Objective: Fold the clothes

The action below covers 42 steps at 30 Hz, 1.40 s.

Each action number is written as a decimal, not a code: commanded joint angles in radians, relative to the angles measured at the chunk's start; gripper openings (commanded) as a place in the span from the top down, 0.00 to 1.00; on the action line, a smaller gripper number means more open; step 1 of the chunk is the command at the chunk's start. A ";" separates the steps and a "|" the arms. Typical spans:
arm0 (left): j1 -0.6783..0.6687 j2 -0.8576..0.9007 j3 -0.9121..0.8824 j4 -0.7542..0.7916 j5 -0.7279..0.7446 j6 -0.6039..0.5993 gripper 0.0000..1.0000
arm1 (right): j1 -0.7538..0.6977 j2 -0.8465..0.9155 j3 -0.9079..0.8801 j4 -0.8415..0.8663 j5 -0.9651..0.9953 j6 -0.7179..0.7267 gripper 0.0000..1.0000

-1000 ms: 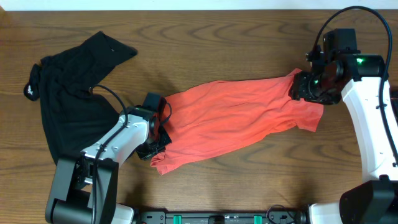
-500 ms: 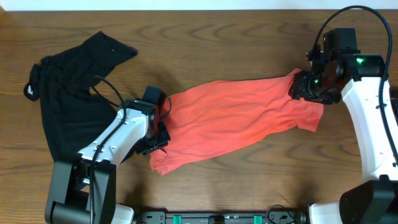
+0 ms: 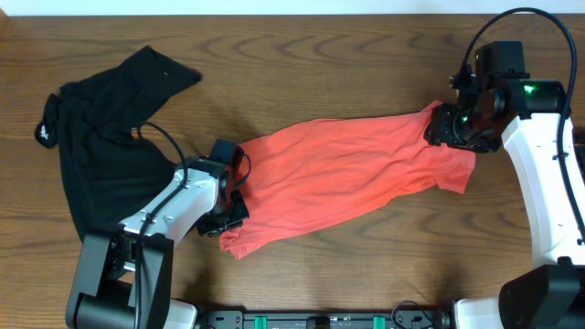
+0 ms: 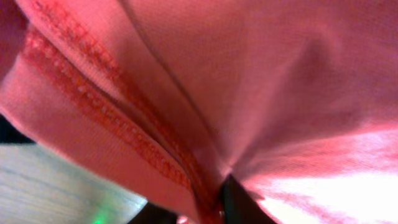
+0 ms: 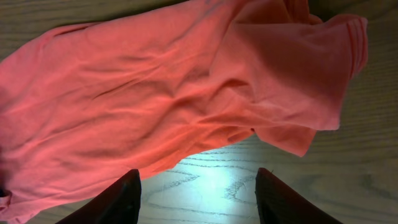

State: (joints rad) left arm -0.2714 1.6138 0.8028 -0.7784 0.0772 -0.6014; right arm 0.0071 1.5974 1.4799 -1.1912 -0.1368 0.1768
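Progress: Early, by my reading. The coral-red T-shirt (image 3: 347, 178) lies drawn out in a long diagonal band across the table (image 3: 302, 55). It is wrinkled and bunched, and I can make out no clean fold in it.

Waiting garment: The black shirt (image 3: 101, 146) sits crumpled at the table's left end, and neither gripper is on it.

Left to do: As I judge it, nearly everything. The red shirt needs spreading flat and then folding, and the black one has not been started.

Left gripper: The left gripper (image 3: 230, 208) sits at the shirt's lower-left end, touching the cloth near its edge. My wrist camera there is filled with red fabric and a line of hem stitching (image 4: 93, 106), pressed so close that only the fingertips show. I cannot tell whether the jaws are clamped on the hem or loose around it.

Right gripper: The right gripper (image 3: 450, 128) hangs over the shirt's upper-right end. From its own camera I see the fingers (image 5: 121, 196) standing apart with bare wood between them, so it is partly open and holds nothing.

Shirt against the grippers: The shirt spans the stretch between the two arms. Its left end meets the left gripper. Its right end, with a sleeve (image 5: 311, 74) folded over itself, lies just beyond the right fingertips, near them but not between them.
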 commanded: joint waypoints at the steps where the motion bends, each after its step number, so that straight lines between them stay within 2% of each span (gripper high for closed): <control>1: 0.001 0.002 -0.006 -0.001 -0.019 0.012 0.90 | 0.007 -0.008 0.003 0.002 0.005 0.010 0.43; 2: 0.001 0.002 0.001 -0.002 -0.018 0.021 0.94 | 0.007 -0.008 0.003 0.002 0.005 0.010 0.43; 7: 0.001 -0.001 0.068 -0.060 -0.018 0.029 0.94 | 0.007 -0.008 0.003 0.003 0.006 0.009 0.43; 11: 0.001 -0.001 0.165 -0.153 -0.018 0.101 0.94 | 0.007 -0.008 0.003 0.005 0.005 0.009 0.43; 19: 0.001 -0.001 0.484 -0.401 -0.019 0.213 0.94 | 0.007 -0.008 0.003 0.001 0.006 0.009 0.44; 21: 0.001 -0.002 0.529 -0.415 -0.018 0.228 0.93 | 0.007 -0.008 0.003 -0.005 0.006 0.009 0.44; 22: 0.001 -0.002 0.540 -0.414 -0.018 0.228 0.87 | 0.007 -0.008 0.003 -0.006 0.006 0.009 0.44; 24: 0.001 -0.002 0.541 -0.410 -0.019 0.228 0.78 | 0.007 -0.008 0.003 -0.006 0.006 0.008 0.44; 26: 0.000 0.000 0.539 -0.410 -0.018 0.228 0.78 | 0.007 -0.008 0.003 -0.006 0.006 0.009 0.44; 27: 0.000 0.000 0.536 -0.410 -0.019 0.228 0.94 | 0.007 -0.008 0.003 -0.006 0.006 0.009 0.44; 42: 0.000 0.002 0.420 -0.355 -0.019 0.242 0.94 | 0.007 -0.008 0.003 -0.005 0.005 0.009 0.44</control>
State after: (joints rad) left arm -0.2714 1.6138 1.2381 -1.1378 0.0711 -0.3691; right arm 0.0071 1.5974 1.4796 -1.1957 -0.1371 0.1768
